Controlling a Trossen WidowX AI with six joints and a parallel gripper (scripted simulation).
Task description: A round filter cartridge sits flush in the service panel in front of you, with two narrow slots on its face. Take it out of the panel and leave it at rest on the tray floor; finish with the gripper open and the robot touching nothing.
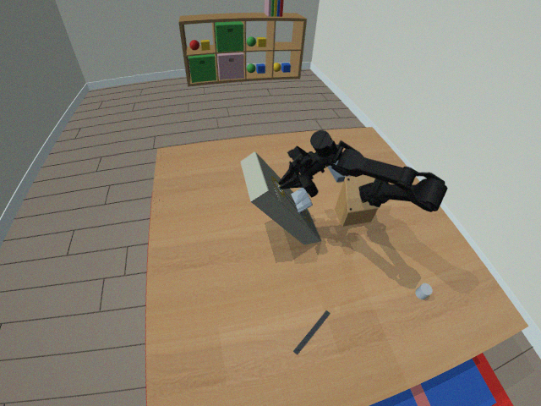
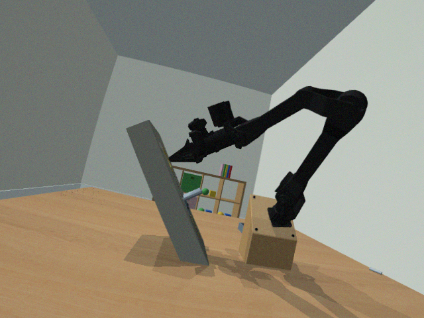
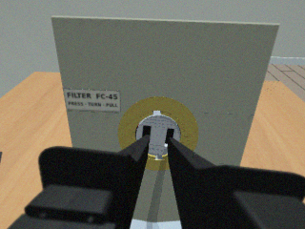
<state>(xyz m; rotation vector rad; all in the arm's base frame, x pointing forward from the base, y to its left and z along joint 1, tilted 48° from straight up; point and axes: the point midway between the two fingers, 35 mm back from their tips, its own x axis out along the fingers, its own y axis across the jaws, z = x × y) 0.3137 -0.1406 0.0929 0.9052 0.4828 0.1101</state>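
Observation:
The grey service panel (image 1: 281, 216) (image 2: 160, 191) (image 3: 167, 57) leans on the table. The round silver filter cartridge (image 3: 158, 128) sits in its yellow ring (image 3: 126, 131), its two dark slots side by side and upright. My gripper (image 1: 280, 187) (image 2: 169, 159) (image 3: 158, 140) is at the panel front, narrowly open, with nothing held between the fingers. In the wrist view its two tips overlap the lower ends of the slots; whether they are inside cannot be told. A blue-grey piece (image 1: 337, 173) (image 2: 240, 227), possibly the tray, shows beside the robot base, mostly hidden.
A pale object (image 1: 301, 200) (image 2: 192, 193) (image 3: 154, 224) sticks out of the panel front below the cartridge. The wooden base block (image 1: 356, 214) (image 2: 270, 250) stands under the arm. A dark bar (image 1: 311, 331) and a small pale cylinder (image 1: 423, 291) (image 2: 375, 270) lie on the table.

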